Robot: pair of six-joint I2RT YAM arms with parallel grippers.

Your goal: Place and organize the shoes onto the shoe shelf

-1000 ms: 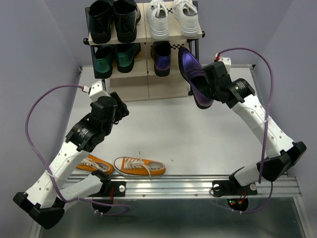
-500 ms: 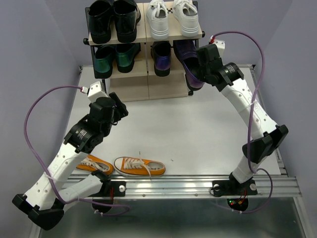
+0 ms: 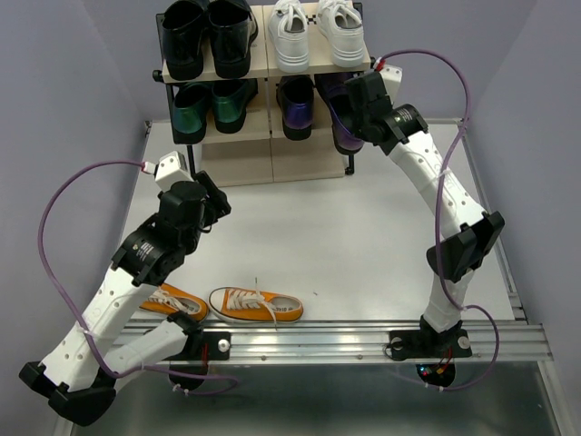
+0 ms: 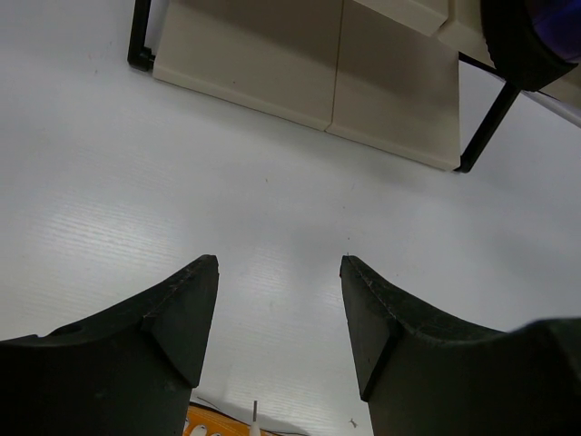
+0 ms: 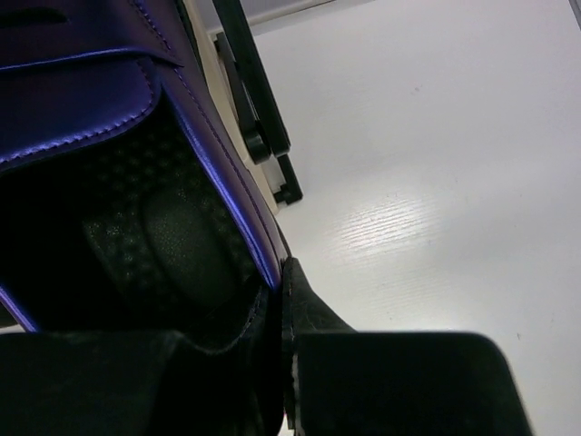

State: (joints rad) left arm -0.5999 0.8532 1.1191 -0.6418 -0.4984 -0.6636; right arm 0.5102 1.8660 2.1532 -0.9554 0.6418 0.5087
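Observation:
The shoe shelf (image 3: 272, 159) stands at the table's far edge. White sneakers (image 3: 318, 36) sit on its top tier at the right. One purple loafer (image 3: 295, 107) sits on the middle tier. My right gripper (image 3: 354, 116) is shut on the heel rim of the second purple loafer (image 5: 109, 182) and holds it at the middle tier's right end, beside the first. Two orange sneakers (image 3: 257, 304) (image 3: 172, 300) lie near the table's front edge. My left gripper (image 3: 213, 204) is open and empty above the table, between the shelf and the orange sneakers; its fingers (image 4: 186, 313) frame bare table.
A shiny black pair (image 3: 207, 36) is on the top tier's left and a metallic green pair (image 3: 213, 107) below it. The shelf's bottom board (image 4: 318, 64) holds nothing. The shelf's black leg (image 5: 254, 109) is close to the right gripper.
My right arm has carried the purple loafer from beside the shelf left into the middle tier. My left arm has shifted slightly left.

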